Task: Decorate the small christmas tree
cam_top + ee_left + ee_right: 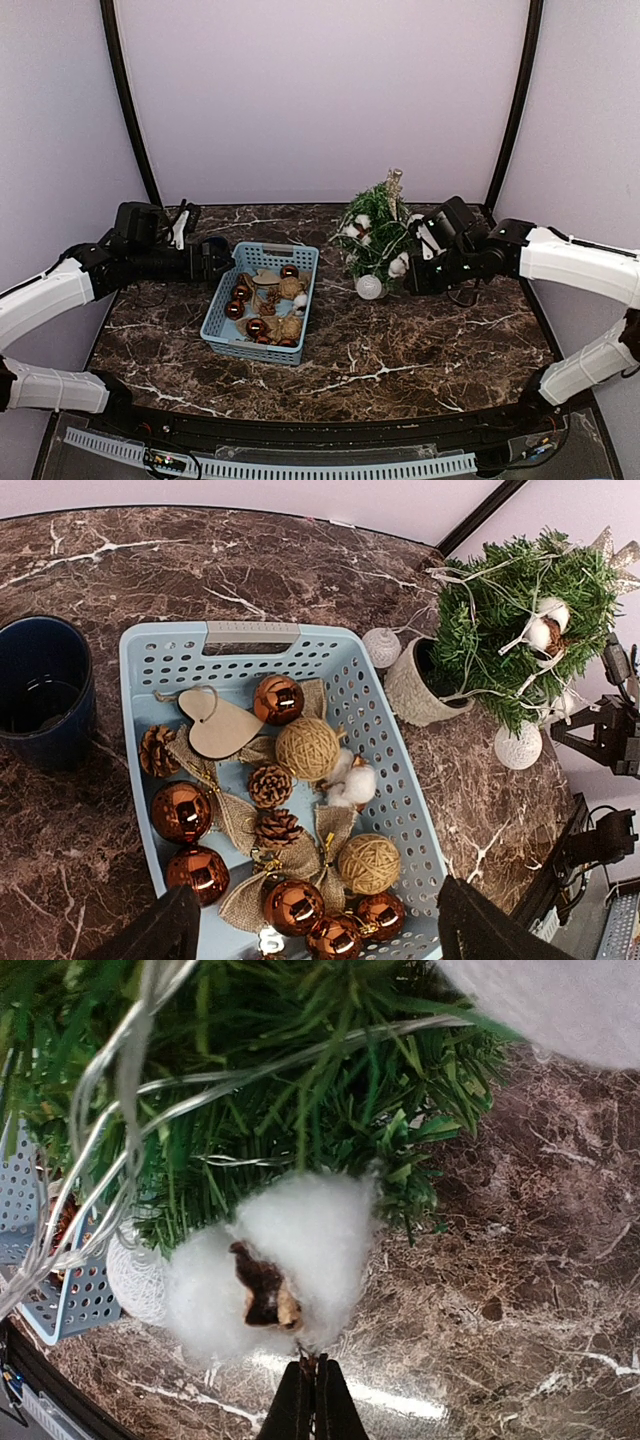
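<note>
The small christmas tree [375,232] stands right of centre on the counter [400,350], just right of the blue basket [222,325], trunk axis roughly vertical, maybe leaning a bit toward the right arm. The right claw [312,1400] is much nearer: the tree lies straight ahead of its tips, to its left in the top view, lower branches just beyond. That claw is fully closed, pinching the short stem of a cotton boll [300,1250]. The stem runs in line with the tips, and the boll presses against the low foliage on the tree's right side. I cannot tell if it is hooked on a branch yet. Right arm pose: forearm about level, reaching in from the right edge, wrist aimed left at the tree. The left claw [320,935] is spread wide and holds nothing, poised over the basket's ornaments. The left forearm stretches rightward, well apart from the tree.
</note>
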{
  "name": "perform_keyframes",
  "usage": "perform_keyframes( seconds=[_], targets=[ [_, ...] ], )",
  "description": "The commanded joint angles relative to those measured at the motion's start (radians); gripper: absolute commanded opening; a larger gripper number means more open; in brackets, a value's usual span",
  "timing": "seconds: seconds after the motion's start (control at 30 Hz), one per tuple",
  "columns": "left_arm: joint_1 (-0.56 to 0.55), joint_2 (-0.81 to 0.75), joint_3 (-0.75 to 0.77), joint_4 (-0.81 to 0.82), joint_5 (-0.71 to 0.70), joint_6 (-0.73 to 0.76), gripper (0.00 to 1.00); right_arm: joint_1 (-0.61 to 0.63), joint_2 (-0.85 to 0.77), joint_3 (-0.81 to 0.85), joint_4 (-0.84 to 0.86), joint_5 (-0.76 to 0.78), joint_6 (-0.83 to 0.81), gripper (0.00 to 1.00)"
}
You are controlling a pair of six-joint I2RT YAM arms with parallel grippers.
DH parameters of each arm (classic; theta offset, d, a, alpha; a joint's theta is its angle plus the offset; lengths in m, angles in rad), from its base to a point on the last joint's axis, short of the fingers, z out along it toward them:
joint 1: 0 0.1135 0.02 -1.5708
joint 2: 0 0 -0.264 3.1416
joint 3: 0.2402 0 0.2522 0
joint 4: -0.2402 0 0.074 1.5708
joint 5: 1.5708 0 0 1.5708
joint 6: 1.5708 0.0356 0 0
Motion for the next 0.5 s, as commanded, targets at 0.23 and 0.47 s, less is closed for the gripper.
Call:
perform_keyframes(
  seconds=[0.23,0.47],
  targets=[
    [0.017,-0.003,-0.01,-0.006,0.014,0.047,0.85,-0.015,0.063,0.063,0.091,0.0,-0.03,0.0],
    [0.02,0.014,-0.011,0.012,0.022,0.045,0.85,-0.018,0.091,0.067,0.112,0.034,-0.039,0.0]
  ],
)
